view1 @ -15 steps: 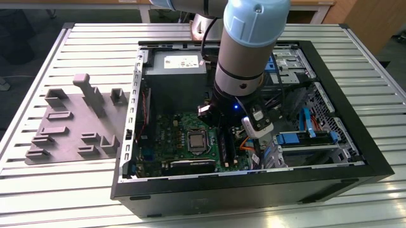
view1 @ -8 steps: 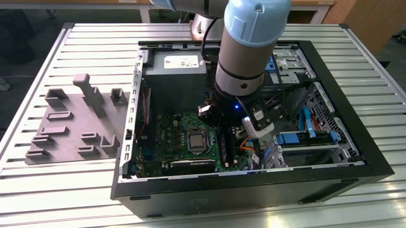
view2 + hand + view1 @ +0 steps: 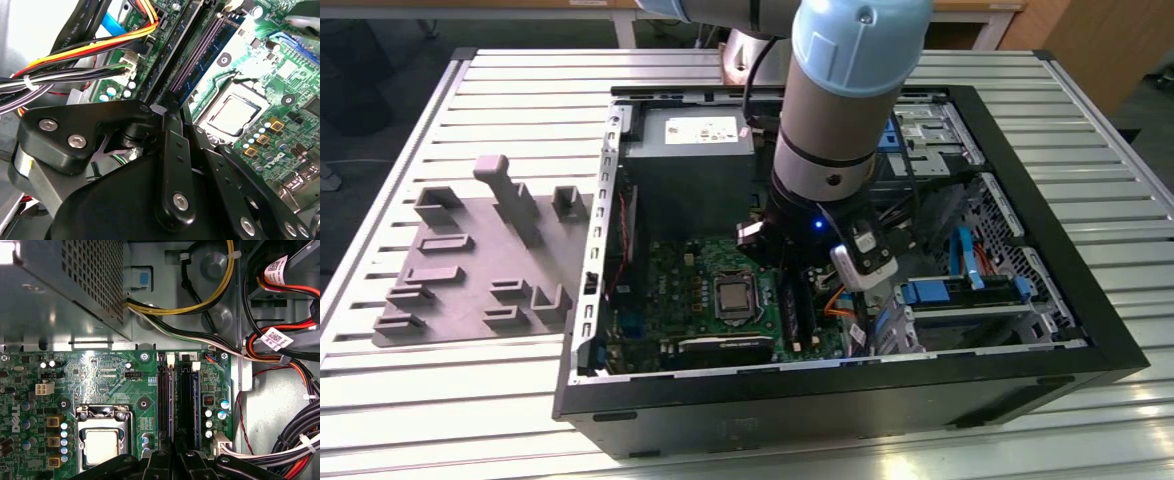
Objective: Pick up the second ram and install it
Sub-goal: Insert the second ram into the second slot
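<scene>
The second ram point(image 3: 196, 407) stands on edge in a black slot of the motherboard point(image 3: 100, 375), near that board's cable-side edge, directly below the gripper point(image 3: 172, 460). Both wrist views show the black fingers point(image 3: 175, 155) drawn narrow together over the slots; whether they grip the stick, I cannot tell.

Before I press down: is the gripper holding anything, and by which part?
Cannot tell. The gripper sits right over the memory slots, its own body hiding any hold.
</scene>
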Tool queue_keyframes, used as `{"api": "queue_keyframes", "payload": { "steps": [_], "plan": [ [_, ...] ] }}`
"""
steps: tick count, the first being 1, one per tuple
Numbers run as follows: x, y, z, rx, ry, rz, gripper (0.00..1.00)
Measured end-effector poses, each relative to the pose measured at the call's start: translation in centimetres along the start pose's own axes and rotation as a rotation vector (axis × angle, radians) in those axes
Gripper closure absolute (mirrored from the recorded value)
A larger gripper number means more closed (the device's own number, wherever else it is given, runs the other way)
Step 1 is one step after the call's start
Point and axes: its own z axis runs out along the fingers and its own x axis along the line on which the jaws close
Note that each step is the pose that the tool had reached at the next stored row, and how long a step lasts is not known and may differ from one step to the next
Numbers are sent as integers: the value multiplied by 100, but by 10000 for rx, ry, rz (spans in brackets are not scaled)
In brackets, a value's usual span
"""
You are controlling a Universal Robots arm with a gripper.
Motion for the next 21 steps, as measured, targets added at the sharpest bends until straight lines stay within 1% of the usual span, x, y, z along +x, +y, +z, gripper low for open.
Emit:
{"api": "queue_keyframes", "payload": {
  "steps": [7, 10, 14, 21],
  "plan": [
    [-3, 5, 0, 29, 2, -43, 86],
    [-3, 9, 0, 62, 2, -52, 86],
    [-2, 16, 1, 85, 2, -65, 86],
    [-2, 18, 2, 89, 3, -115, 86]
  ]
}}
